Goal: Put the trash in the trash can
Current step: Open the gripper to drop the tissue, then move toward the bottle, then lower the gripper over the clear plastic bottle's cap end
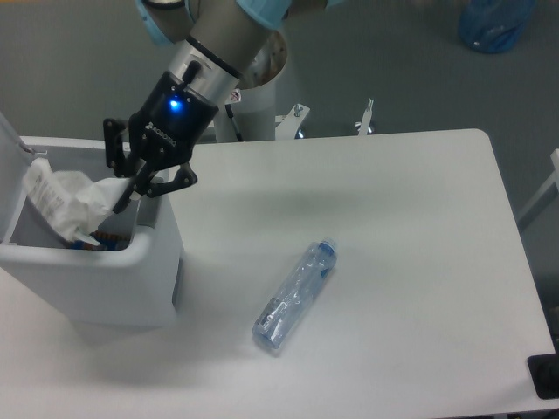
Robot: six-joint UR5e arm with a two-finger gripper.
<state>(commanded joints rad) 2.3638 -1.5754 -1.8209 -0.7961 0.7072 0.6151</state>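
The trash can [105, 279], a boxy pale grey-white bin, stands at the table's left edge with its lid [10, 140] tipped open. My gripper [122, 196] hangs over the can's open top. Its fingers look shut on the right tip of the wrinkly white wad [70, 199], which sits inside the opening. The clear plastic bottle [295, 295] with a blue cap lies on its side on the table, right of the can and apart from it, cap pointing to the far right.
A bit of blue-and-orange wrapper [87, 243] shows inside the can under the wad. The arm's base [262, 100] stands behind the table. A blue bag [493, 22] lies on the floor at the far right. A black object [546, 377] sits at the table's front right corner.
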